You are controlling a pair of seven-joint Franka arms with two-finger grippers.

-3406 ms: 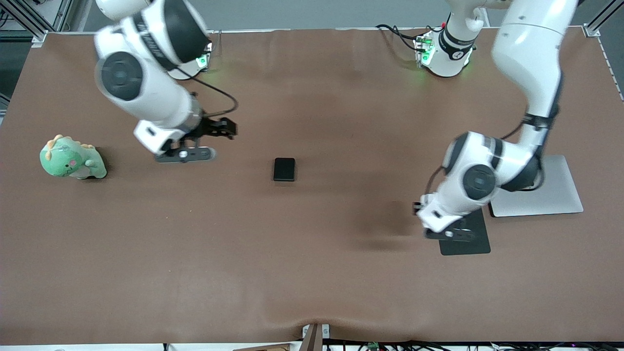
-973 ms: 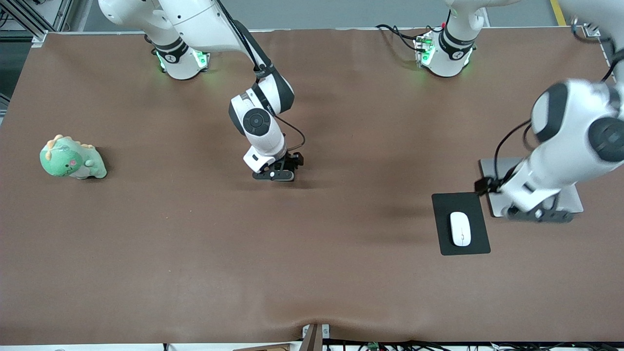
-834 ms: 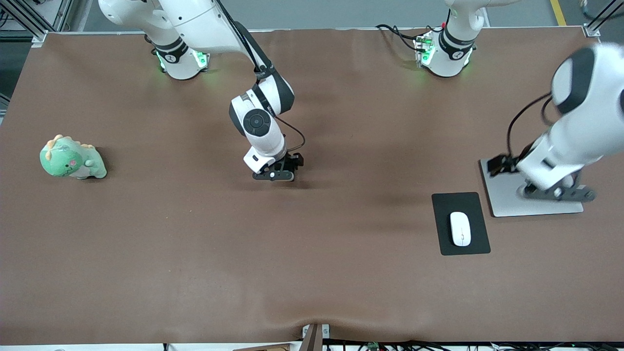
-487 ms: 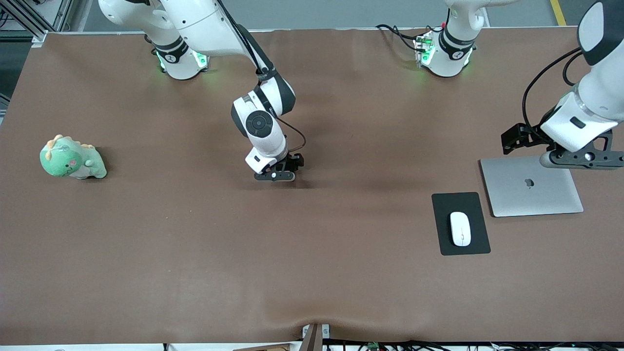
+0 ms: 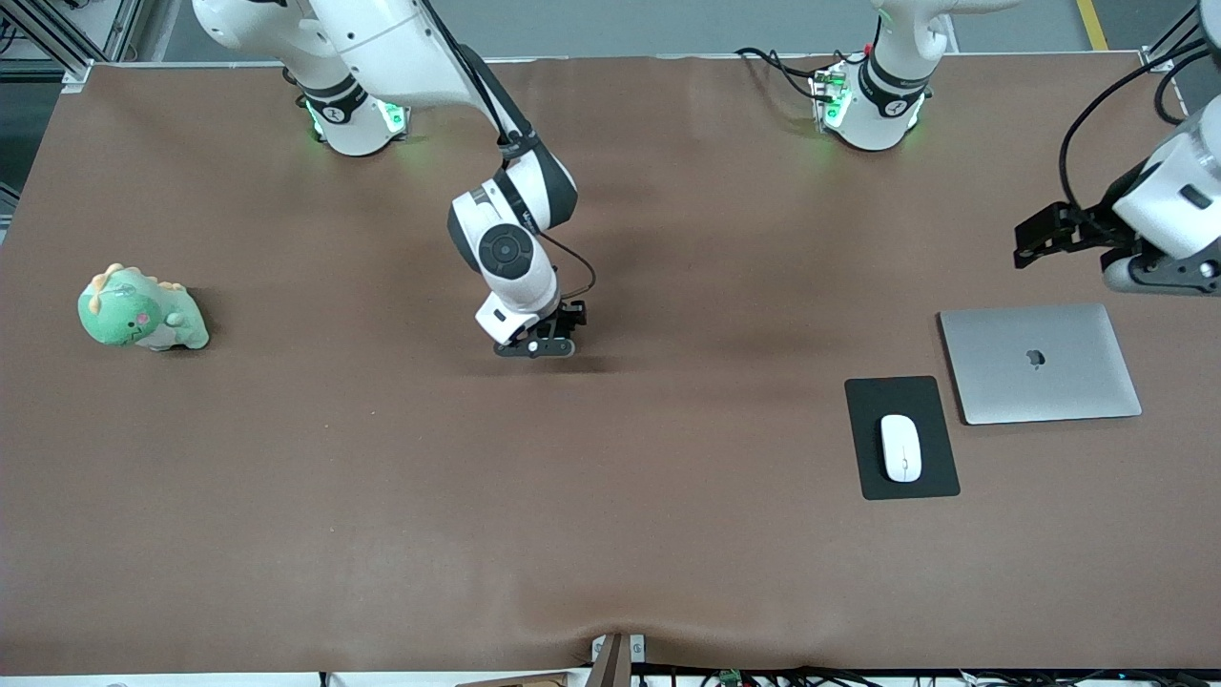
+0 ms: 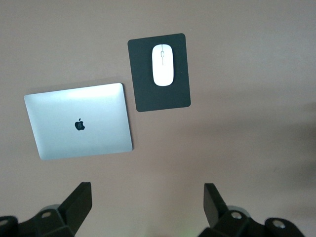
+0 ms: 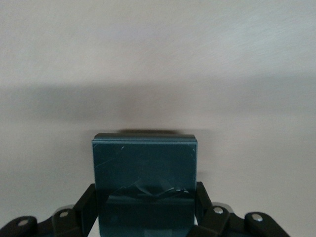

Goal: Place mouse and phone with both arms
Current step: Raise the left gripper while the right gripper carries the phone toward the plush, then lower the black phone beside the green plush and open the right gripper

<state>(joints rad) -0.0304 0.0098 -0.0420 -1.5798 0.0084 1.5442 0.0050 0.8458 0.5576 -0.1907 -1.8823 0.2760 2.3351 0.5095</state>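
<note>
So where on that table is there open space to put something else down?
Widest bare stretch: between the plush dinosaur and the mouse pad, nearer the camera than the right gripper. It is crowded at the left arm's end, where mouse, pad and laptop sit together.

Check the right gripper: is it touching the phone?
Touching. In the right wrist view the phone sits between the right gripper fingers, both pressed against its sides with no gap showing.

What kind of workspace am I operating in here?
Probably a robot test bench dressed as an office desk: a brown-covered table carrying a closed silver laptop, a white oval mouse on a flat black mouse pad, and a green plush dinosaur.
</note>
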